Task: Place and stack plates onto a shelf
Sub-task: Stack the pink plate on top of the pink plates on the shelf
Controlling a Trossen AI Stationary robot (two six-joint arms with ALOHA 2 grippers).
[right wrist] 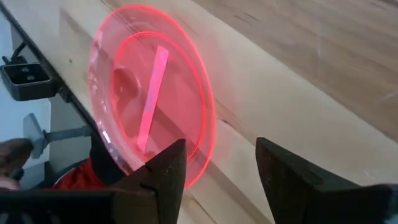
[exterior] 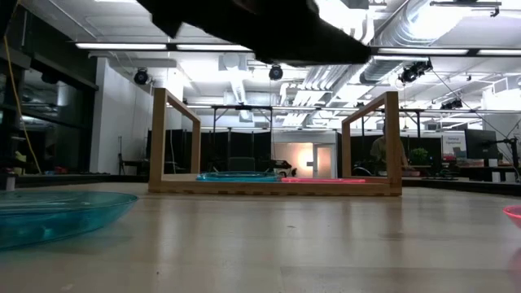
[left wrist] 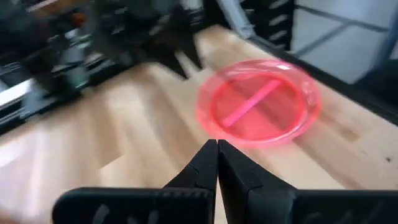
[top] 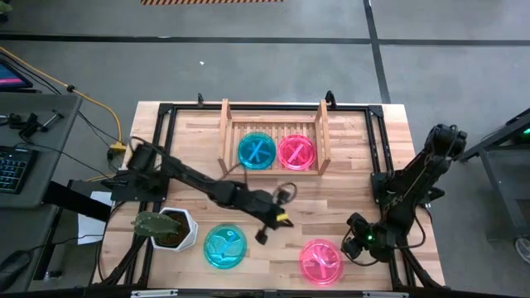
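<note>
Hovering mid-table with fingers pressed together and empty, the left gripper [top: 267, 229] faces the loose pink plate [top: 321, 261]; beside that plate waits the right gripper [top: 354, 246], parted.

Two teal plates [top: 257, 151], two pink plates [top: 297, 151], one shelf [top: 225, 132], one plant pot [top: 175, 228].

Bright overhead light, perhaps motion-blurred wrist view
</note>
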